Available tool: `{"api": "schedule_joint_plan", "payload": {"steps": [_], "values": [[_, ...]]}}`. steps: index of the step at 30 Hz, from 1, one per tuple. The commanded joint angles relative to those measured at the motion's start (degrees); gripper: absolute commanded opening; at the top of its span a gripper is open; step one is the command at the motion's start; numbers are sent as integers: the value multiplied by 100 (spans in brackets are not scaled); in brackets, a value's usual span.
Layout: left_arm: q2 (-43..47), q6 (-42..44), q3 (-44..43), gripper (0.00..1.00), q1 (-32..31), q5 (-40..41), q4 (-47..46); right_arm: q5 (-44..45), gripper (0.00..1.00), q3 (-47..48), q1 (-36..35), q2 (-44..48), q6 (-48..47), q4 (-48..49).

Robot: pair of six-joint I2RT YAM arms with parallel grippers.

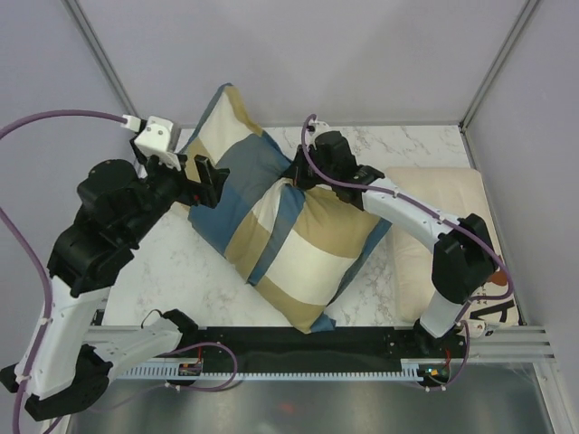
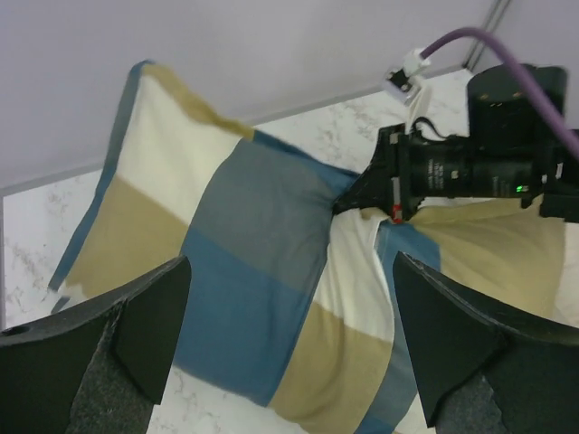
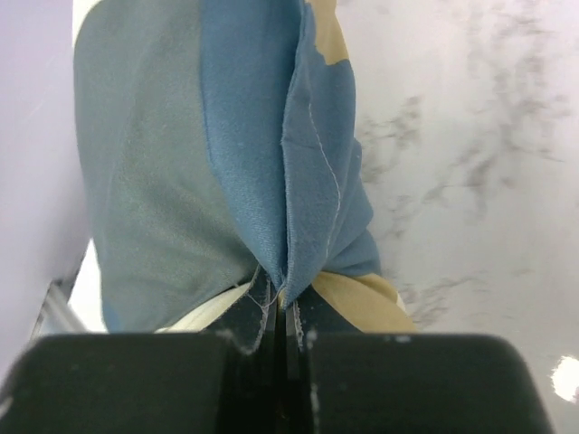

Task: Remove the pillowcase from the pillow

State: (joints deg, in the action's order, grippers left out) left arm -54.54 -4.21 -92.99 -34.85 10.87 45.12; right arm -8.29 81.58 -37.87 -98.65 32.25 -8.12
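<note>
Blue cloth is pinched flat between the shut fingers of the right claw (image 3: 280,303). It holds a gathered fold of the pillowcase (image 1: 289,244), and the right wrist view shows the fabric pulled into a tight crease at the fingertips. In the overhead view this grip sits on the far side of the cover, roughly midway along the desk's (image 1: 181,271) far edge.

The left claw (image 1: 206,181) stands with its fingers wide apart and nothing between them. It is just beside the cover's left border, toward the far left corner of the desk, and I cannot tell whether it touches the cloth.

From there the pillowcase runs diagonally across the middle of the desk. One slack, flattened end rises toward the far edge, and a loose, empty part hangs down toward the near edge. The pillow itself lies bare along the right side of the desk. It is wholly out of the cover, which is empty.

My reading is that the task is at a late stage: the cover is gripped and the pillow is already out. Left to do is laying down the empty pillowcase.

Count: one blue, tan and cream pillowcase; one cream pillow (image 1: 452,185) along the right edge, partly under the right arm; two claws.
</note>
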Motion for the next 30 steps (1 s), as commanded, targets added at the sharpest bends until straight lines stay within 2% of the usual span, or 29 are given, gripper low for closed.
{"api": "schedule_joint_plan", "payload": {"steps": [1, 6, 11, 12, 13, 16, 19, 23, 30], "values": [[84, 412, 630, 100, -13, 336, -495, 469, 0, -264, 208, 56, 115, 768], [41, 720, 1353, 100, -13, 90, -1058, 714, 0, -1240, 508, 293, 141, 1023], [207, 720, 2249, 100, -22, 90, -1058, 785, 0, -2197, 702, 364, 290, 1383], [277, 824, 2424, 100, -22, -310, -1267, 786, 0, -2286, 710, 329, 325, 1427], [443, 938, 2783, 100, -13, -1054, -1783, 794, 0, -2383, 711, 285, 430, 1575], [637, 974, 3400, 100, -22, -1447, -2121, 672, 0, -2682, 719, 84, 702, 1935], [708, 940, 3874, 100, -22, -1457, -2437, 444, 0, -2753, 719, -171, 905, 2278], [612, 860, 4096, 100, -22, -1562, -2649, 40, 0, -2832, 684, -409, 1213, 2701], [427, 781, 4227, 100, -22, -1184, -2640, 293, 0, -3130, 210, -41, 1169, 2728]]}}
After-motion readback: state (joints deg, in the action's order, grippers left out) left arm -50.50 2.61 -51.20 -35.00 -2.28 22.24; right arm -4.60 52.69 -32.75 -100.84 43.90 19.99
